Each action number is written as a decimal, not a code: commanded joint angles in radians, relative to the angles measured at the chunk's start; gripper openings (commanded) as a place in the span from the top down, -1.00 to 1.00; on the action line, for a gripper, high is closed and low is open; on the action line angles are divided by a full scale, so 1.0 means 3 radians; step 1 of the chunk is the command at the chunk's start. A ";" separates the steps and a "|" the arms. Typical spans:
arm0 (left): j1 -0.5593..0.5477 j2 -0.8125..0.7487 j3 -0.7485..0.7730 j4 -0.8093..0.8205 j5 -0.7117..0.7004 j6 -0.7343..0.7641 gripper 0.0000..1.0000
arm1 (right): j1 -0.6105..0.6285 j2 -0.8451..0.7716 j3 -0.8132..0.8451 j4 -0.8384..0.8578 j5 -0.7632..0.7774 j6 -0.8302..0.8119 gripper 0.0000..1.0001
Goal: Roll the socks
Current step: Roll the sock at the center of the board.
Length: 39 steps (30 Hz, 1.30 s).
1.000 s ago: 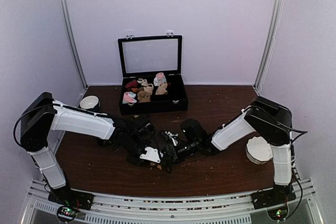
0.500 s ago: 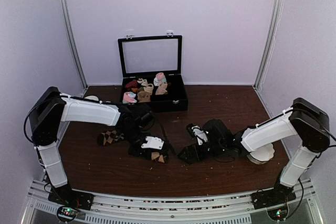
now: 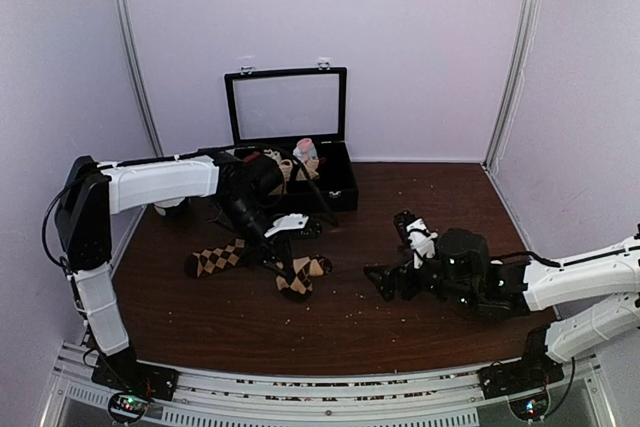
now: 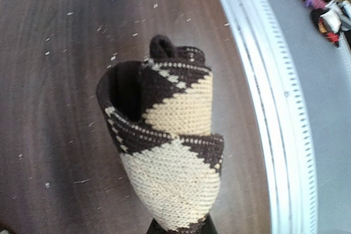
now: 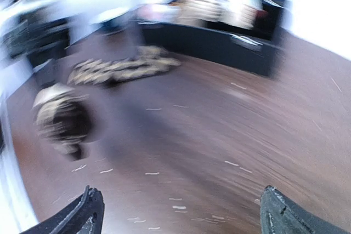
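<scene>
The dark brown socks with tan argyle diamonds [image 3: 215, 259] lie on the table left of centre. One end is partly rolled [image 3: 302, 275]. My left gripper [image 3: 283, 259] is shut on that rolled end and holds it above the table. In the left wrist view the roll [image 4: 170, 152] fills the middle and hides the gripper [image 4: 178, 228] at the bottom edge. My right gripper [image 3: 385, 282] is open and empty, low over the table to the right of the socks. The right wrist view is blurred; it shows the open gripper [image 5: 184, 215], the roll [image 5: 63, 119] and the flat sock [image 5: 123, 67].
An open black box [image 3: 330, 192] with several small sock rolls stands at the back centre, and shows in the right wrist view [image 5: 219, 36]. A white bowl [image 3: 170, 199] sits behind the left arm. A metal rail [image 4: 263, 108] runs along the table's near edge.
My left gripper has lifted the rolled sock end and moved back toward the box. My right gripper has let go and drawn away to the right.
</scene>
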 commanded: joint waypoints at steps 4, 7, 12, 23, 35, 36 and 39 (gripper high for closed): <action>-0.0008 0.0169 0.0285 -0.0743 0.0616 0.0216 1.00 | 0.0668 0.0024 0.0431 -0.0113 -0.0368 -0.1688 -1.00; -0.0007 0.0164 0.0289 -0.0765 0.0614 0.0184 1.00 | 0.0750 0.0074 0.0571 -0.0141 -0.0447 -0.1762 -1.00; -0.0007 0.0133 0.0296 -0.0708 0.0642 0.0056 1.00 | 0.0824 0.0477 0.0972 -0.0322 -0.0277 -0.1615 -0.99; -0.0007 0.0013 0.0284 -0.0614 0.0679 -0.0107 1.00 | 0.0836 0.1063 0.1238 0.0065 -0.0345 -0.1216 -0.87; -0.0007 -0.0052 0.0236 -0.0744 0.0689 0.0055 1.00 | 0.0816 0.1430 0.1465 0.0034 -0.0209 -0.1174 -0.07; -0.0007 -0.0062 0.0234 -0.0799 0.0695 0.0097 1.00 | 0.0803 0.1430 0.1451 0.0015 -0.0227 -0.1179 0.04; -0.0010 -0.0089 0.0229 -0.0929 0.0721 0.0253 1.00 | 0.0769 0.1397 0.1417 -0.0049 -0.0402 -0.1185 0.44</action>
